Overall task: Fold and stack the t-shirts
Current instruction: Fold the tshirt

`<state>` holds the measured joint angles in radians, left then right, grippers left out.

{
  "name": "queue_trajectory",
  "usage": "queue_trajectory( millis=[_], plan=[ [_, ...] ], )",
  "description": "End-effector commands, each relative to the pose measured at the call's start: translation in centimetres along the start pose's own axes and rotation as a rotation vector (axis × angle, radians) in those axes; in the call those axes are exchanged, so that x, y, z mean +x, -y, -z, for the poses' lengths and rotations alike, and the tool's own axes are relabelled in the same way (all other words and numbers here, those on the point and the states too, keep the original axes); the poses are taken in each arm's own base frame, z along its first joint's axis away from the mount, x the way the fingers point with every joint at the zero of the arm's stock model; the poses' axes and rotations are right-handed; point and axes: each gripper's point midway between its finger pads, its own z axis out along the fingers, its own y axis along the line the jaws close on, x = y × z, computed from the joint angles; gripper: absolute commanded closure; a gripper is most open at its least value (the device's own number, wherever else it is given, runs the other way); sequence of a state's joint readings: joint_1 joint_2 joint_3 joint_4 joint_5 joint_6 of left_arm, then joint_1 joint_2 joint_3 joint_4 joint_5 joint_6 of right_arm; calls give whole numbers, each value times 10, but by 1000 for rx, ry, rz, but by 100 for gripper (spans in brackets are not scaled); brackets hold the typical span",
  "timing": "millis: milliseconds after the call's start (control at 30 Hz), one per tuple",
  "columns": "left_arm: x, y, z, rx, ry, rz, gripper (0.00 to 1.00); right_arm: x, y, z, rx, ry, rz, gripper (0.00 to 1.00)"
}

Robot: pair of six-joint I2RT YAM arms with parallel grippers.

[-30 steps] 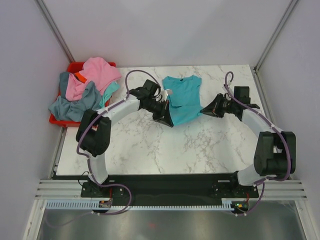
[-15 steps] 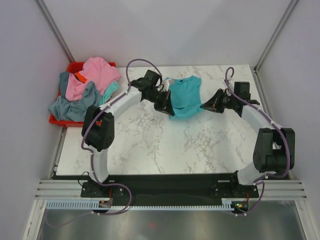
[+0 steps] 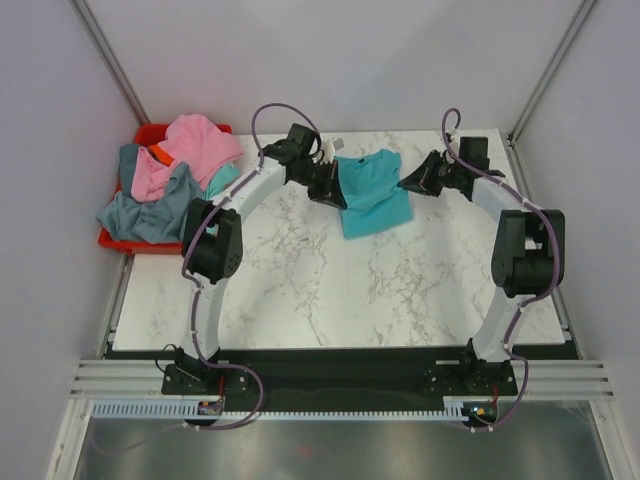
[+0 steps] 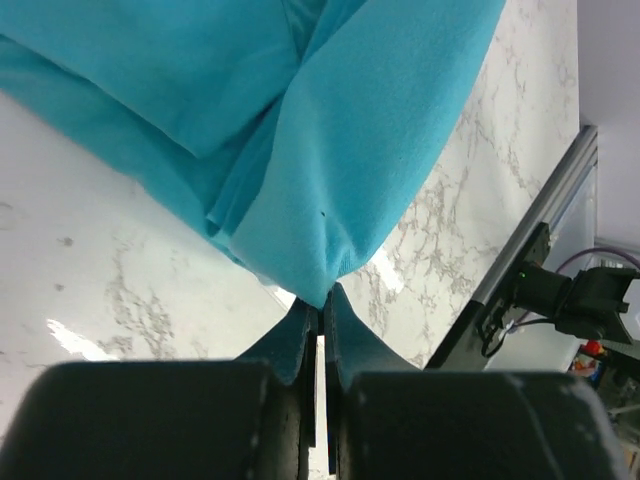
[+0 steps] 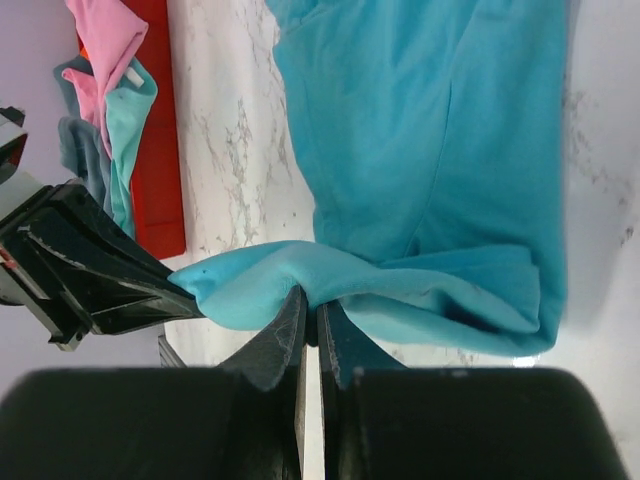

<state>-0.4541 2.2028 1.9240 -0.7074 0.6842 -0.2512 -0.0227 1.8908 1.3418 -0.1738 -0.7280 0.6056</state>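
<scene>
teal tee (image 3: 375,195) @12 o'clock: soft, light, floppy | L claw (image 4: 320,305) + R claw (image 5: 310,300) clamped on its edges | best grip: corners

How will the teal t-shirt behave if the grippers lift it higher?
Probably floppy: the teal t-shirt sags and creases between the left gripper and right gripper, both shut on its edges. It seems light, since small pinches carry the fold. It may slide easily on the smooth marble table.
</scene>
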Motion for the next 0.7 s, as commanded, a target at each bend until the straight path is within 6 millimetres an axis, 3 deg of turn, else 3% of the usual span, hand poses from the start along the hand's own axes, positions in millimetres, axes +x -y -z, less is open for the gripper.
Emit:
queue_trajectory(
  millis=[0,233,367,600,633,667],
  plan=[
    [-37,-3,8,-26,85,-126,98,-39,-13,-9,-41,76,65,100],
    [-67,-16,4,-77,146,-200,98,-72,-17,-30,-74,118,86,100],
    [-98,-31,4,-119,221,-242,98,-88,-11,-47,-78,138,104,100],
    [-128,-66,-4,-248,310,-267,96,-114,-4,-74,-77,181,157,100],
    [-131,-72,-6,-276,323,-260,82,-115,0,-79,-67,184,155,91],
    [-136,-74,-4,-298,342,-277,55,-109,-12,-89,-76,176,180,78]
  ],
)
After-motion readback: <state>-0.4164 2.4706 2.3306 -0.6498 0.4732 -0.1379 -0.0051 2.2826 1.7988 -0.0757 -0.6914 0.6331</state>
